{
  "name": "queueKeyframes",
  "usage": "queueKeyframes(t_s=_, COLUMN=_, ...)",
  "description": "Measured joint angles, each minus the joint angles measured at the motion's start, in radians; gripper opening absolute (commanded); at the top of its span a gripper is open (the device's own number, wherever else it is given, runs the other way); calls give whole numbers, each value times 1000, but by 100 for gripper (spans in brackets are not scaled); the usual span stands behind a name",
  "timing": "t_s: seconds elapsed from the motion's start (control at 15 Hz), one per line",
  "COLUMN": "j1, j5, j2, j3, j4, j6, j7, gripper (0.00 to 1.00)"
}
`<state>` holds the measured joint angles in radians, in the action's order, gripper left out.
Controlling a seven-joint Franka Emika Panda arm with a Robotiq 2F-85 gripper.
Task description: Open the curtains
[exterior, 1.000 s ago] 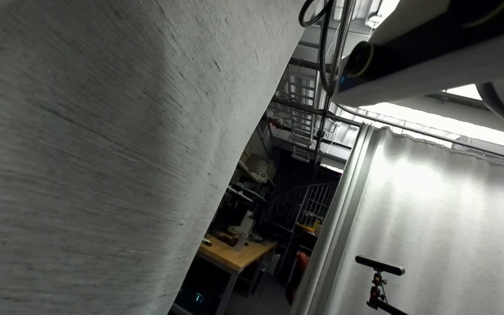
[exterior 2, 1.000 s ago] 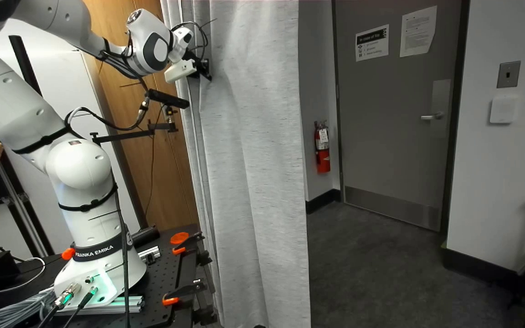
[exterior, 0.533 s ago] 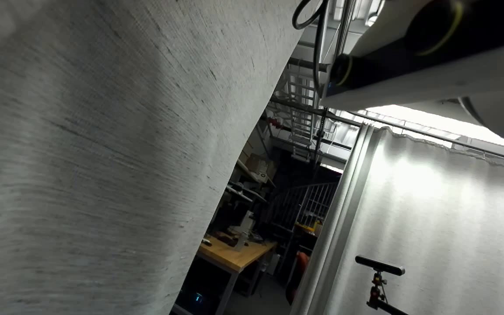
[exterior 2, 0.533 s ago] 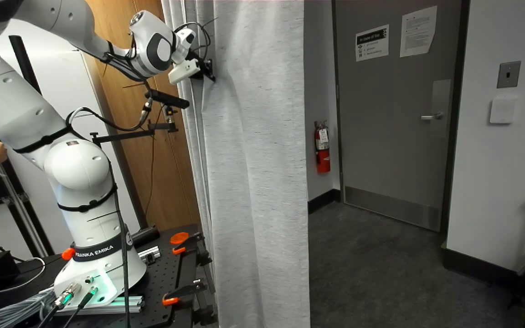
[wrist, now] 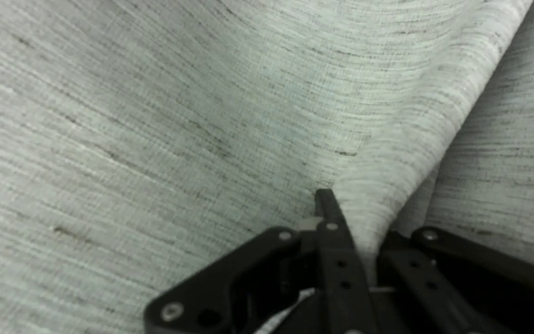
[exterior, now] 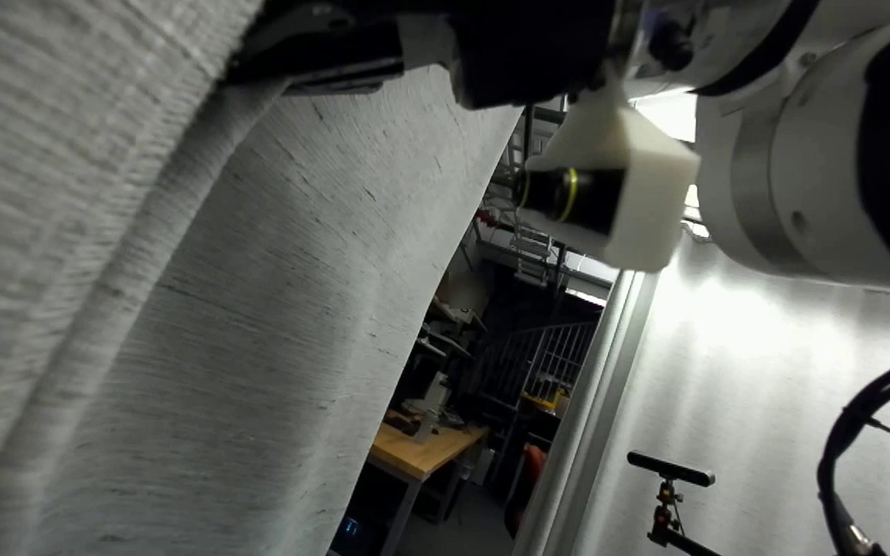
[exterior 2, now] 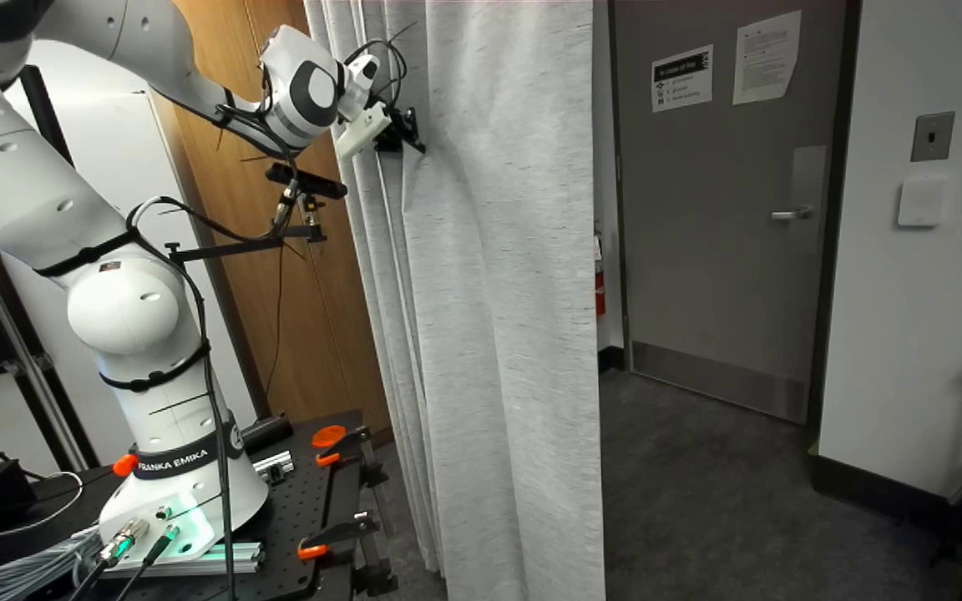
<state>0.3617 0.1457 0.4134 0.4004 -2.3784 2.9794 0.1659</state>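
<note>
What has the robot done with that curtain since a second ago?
In an exterior view, the gripper has carried the curtain rightward, and the curtain's edge now hides most of the fire extinguisher. It still pinches the curtain; nothing was let go. The door and robot's base stayed put.

In an exterior view I read FRANKA EMIKA in white capitals on the dark band [exterior 2: 174, 461] around the foot of the robot arm [exterior 2: 132, 313]. Near the grey door's [exterior 2: 706, 275] upper left corner, a notice [exterior 2: 681, 78] is headed "In case of fire" (the smaller lines defeat me). Print on the sheet [exterior 2: 767, 57] nearer the door's right edge stays illegible. In an exterior view, blue characters [exterior: 350, 527] glow below the wooden desk's [exterior: 402, 452] left edge, too blurred for me.
</note>
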Motion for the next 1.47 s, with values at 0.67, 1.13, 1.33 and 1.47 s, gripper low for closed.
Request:
queueKeyframes(t_s=0.67, j1=-436, j5=241, j2=5, j3=249, j4=23, j6=0, j7=-100, gripper=23)
queueKeyframes(t_s=1.13, j1=-664, j5=323, j2=-83, j3=522, j4=-77, j6=-153, j7=-217, gripper=73)
queueKeyframes(t_s=1.33, j1=-693, j5=318, j2=-175, j3=566, j4=-86, j6=-280, j7=-219, gripper=97)
queueKeyframes(t_s=1.47, j1=-701, j5=311, j2=-234, j3=560, j4=-75, j6=-353, j7=-216, gripper=100)
